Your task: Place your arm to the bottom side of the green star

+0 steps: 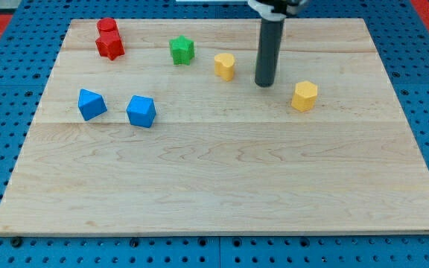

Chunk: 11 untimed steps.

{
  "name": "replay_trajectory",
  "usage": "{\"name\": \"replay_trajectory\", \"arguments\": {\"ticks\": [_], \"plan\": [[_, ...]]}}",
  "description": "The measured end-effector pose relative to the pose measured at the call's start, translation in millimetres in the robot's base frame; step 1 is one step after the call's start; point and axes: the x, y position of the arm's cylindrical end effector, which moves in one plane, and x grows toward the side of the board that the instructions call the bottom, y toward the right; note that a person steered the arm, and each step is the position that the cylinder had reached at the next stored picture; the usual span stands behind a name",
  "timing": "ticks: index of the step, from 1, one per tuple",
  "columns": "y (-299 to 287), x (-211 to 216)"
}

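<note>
- Near the top edge of the table, a little to the view's left of its middle, the green star was found lying flat, with bare wood just below it.
- No jaws were carried by the arm, so nothing could be said to be clenched, released or grasped; only a straight dark rod was fitted, and my tip was set on the wood.
- My tip was placed between two yellow blocks: the rounded yellow block just to the view's left of it, and the yellow hexagon a little lower toward the right edge.
- My tip was seen well to the view's right of the green star and slightly lower, not touching any block.
- The task was judged not yet done, since the spot below the star was unoccupied.
- The rounded yellow block was judged an obstacle, because it lay between my tip and the star; a path curving toward the bottom edge would likely be needed.
- Toward the top left corner, the red blocks were stacked close together, one touching the other.
- Near the left edge, the two blue blocks were set side by side, well apart from the star.
</note>
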Motion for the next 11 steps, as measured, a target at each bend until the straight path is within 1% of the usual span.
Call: {"name": "replay_trajectory", "arguments": {"ticks": [1,2,3,4,5,6,7,8,9,10,11], "plan": [[34,-36],[12,-86],[-18,-104],[-68,-153],[-180,-181],[-205,-147],[-207,-112],[-153,-43],[-151,-38],[-151,-79],[-90,-33]]}}
